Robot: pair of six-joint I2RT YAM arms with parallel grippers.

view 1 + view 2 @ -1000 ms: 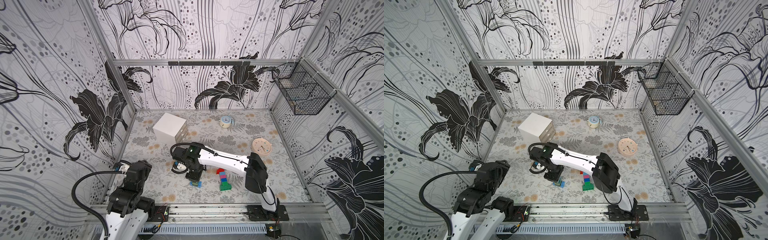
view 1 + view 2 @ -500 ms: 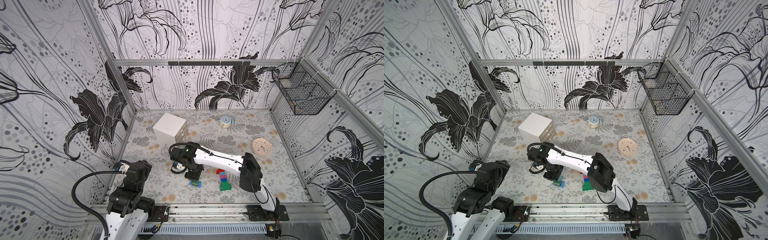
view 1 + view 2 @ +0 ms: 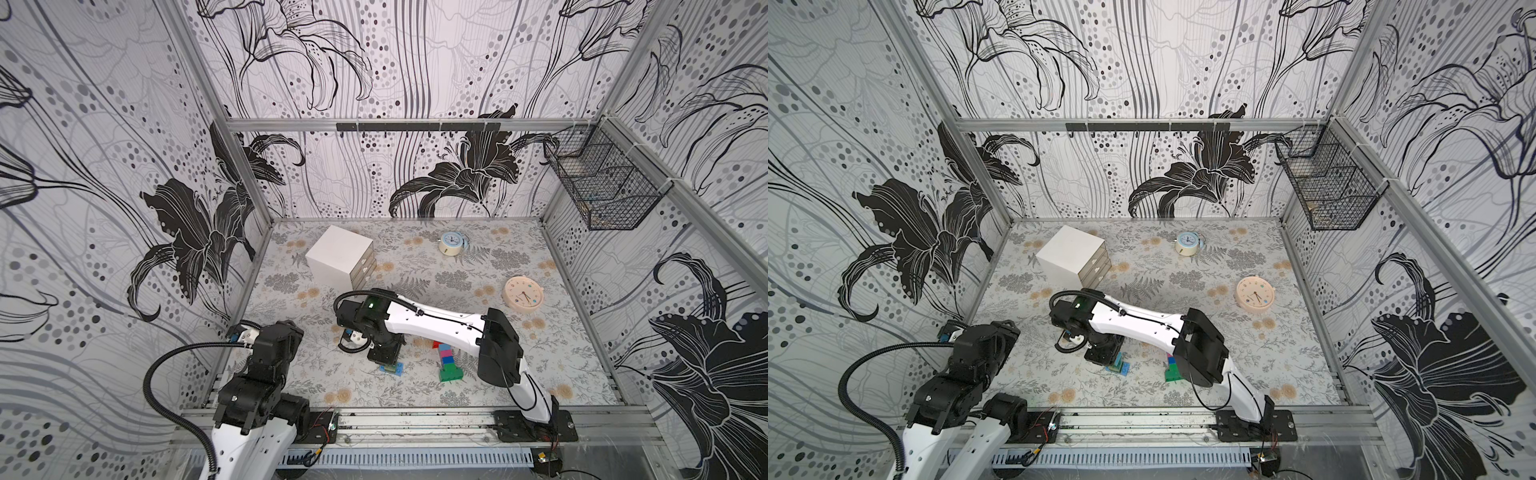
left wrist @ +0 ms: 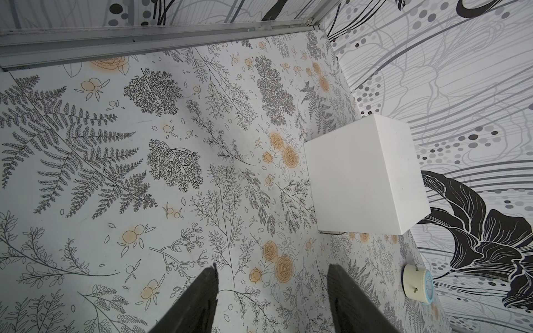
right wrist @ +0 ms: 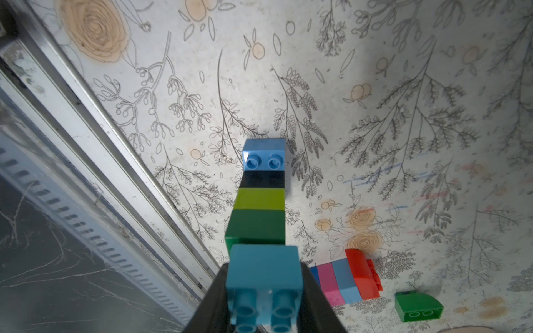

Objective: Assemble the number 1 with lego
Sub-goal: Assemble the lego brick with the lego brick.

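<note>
Left pincer (image 4: 272, 271): jaws well apart, nothing between them, hanging over bare worktop (image 4: 115, 144). White drawer box (image 4: 363, 176) is ahead of it and to its right, well apart. Pale blue clock (image 4: 416, 284) is further right again.

Right pincer (image 5: 264, 272): points down, jaws closed onto a light blue brick (image 5: 264, 282), one finger on each flank. That brick tops a brick column (image 5: 259, 201) running straight off the pincer tips: dark green, lime, black, then a blue base brick (image 5: 264, 157) at the far end, studs showing. In both top views the blue base brick (image 3: 394, 369) sits right under the pincer, down at the worktop. Touching it or just above, cannot tell.

To the right pincer's right, near but apart: brick row (image 5: 346, 278) lying flat, blue, pink, light blue, red. Loose dark green brick (image 5: 416, 308) is near the row; joined to it or not, unclear. Peach clock (image 3: 523, 294) is well beyond, further right.
</note>
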